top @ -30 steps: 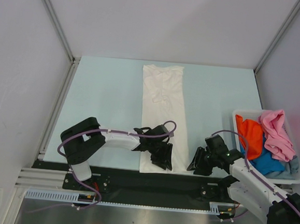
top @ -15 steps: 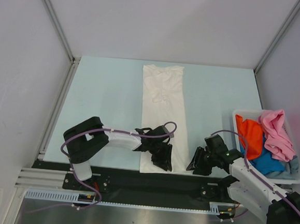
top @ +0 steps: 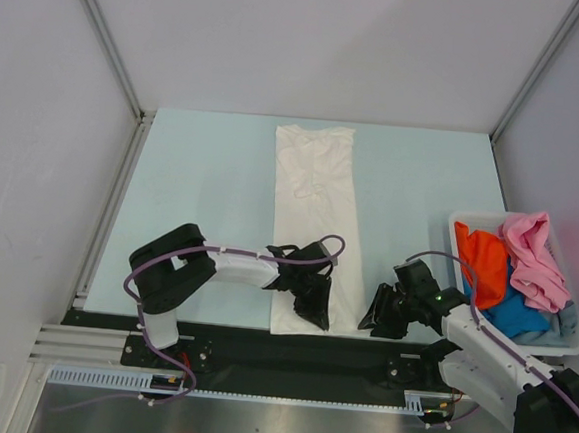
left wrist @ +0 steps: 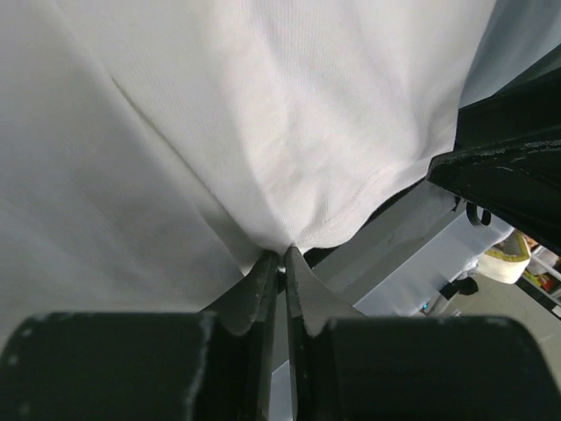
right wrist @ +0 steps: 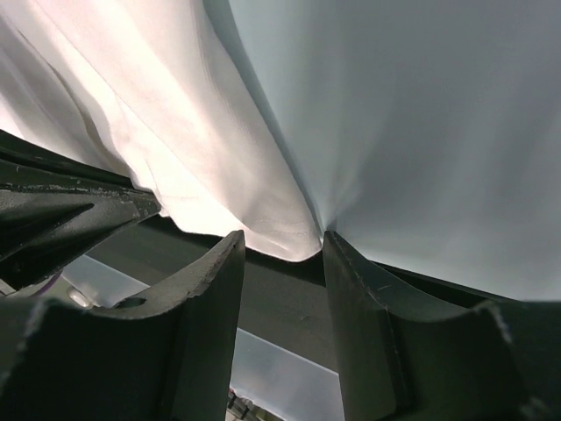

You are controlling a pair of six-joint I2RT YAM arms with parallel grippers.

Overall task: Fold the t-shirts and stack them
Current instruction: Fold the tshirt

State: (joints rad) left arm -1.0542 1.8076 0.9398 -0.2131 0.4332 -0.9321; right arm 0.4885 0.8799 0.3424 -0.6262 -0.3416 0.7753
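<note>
A plain white t-shirt (top: 312,208), folded into a long narrow strip, lies down the middle of the table. My left gripper (top: 312,309) is shut on its near hem, and the cloth (left wrist: 263,132) bunches at the fingertips in the left wrist view. My right gripper (top: 374,318) is open at the shirt's near right corner (right wrist: 280,232), which lies just ahead of the gap between the fingers; they do not hold it. Orange (top: 482,262), pink (top: 534,258), bright blue (top: 512,314) and grey-blue (top: 565,320) shirts are piled in the bin.
A pale plastic bin (top: 578,347) stands at the table's right edge, beside my right arm. The black near edge of the table (right wrist: 289,294) runs just under both grippers. Grey walls enclose the pale blue table (top: 201,190).
My left gripper has closed on the hem. My right gripper has edged slightly left toward the shirt's corner.
</note>
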